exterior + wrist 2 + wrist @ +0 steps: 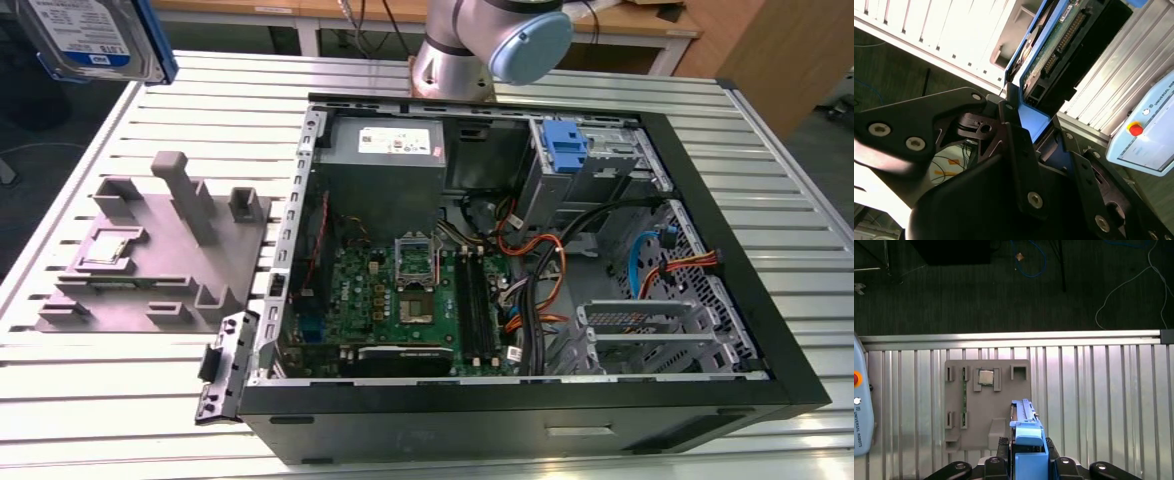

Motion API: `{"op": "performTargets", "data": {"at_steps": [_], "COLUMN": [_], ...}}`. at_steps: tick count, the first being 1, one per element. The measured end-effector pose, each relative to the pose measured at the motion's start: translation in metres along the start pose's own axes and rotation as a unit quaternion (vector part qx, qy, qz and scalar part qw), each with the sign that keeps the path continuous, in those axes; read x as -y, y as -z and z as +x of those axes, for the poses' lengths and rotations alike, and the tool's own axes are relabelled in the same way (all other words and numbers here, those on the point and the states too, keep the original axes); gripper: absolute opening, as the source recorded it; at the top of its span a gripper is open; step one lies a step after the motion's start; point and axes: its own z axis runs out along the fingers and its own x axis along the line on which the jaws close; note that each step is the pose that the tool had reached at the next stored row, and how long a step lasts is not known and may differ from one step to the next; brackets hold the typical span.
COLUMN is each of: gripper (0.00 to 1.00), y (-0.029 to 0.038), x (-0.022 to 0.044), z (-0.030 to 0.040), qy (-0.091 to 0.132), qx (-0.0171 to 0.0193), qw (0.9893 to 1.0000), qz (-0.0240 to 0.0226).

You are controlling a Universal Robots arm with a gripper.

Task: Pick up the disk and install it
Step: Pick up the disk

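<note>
Fingers clamp the blue carrier edge of the disk, held between them well above the desk, where a narrow grip on flexible plastic could let it tilt, slip out and drop.

- Disk: a white-and-blue label covers its face in the exterior view. It has rows of dark print on the white part and bigger characters in the blue band, all too small to tell.
- Power supply: a white sticker with tiny print and small coloured marks that cannot be made out.
- Pendant: one line of dark capital lettering, a maker's name, runs along its pale-blue rim in both wrist views.
- Red button on the pendant: no lettering can be made out on it.
- Board inside the case: any markings are too small to tell.
</note>
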Motion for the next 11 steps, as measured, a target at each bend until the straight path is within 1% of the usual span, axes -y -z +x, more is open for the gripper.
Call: {"op": "performTargets", "data": {"at_steps": [5, 11], "gripper": [0.36, 0.36], "y": [0.0000, 0.0000], "x": [0.0014, 0.0048], "z": [-0.0001, -0.0002], "qy": [0.000, 0.000], "qx": [0.0000, 0.0000], "qw": [1.0000, 1.0000], "qz": [0.0000, 0.0000]}}
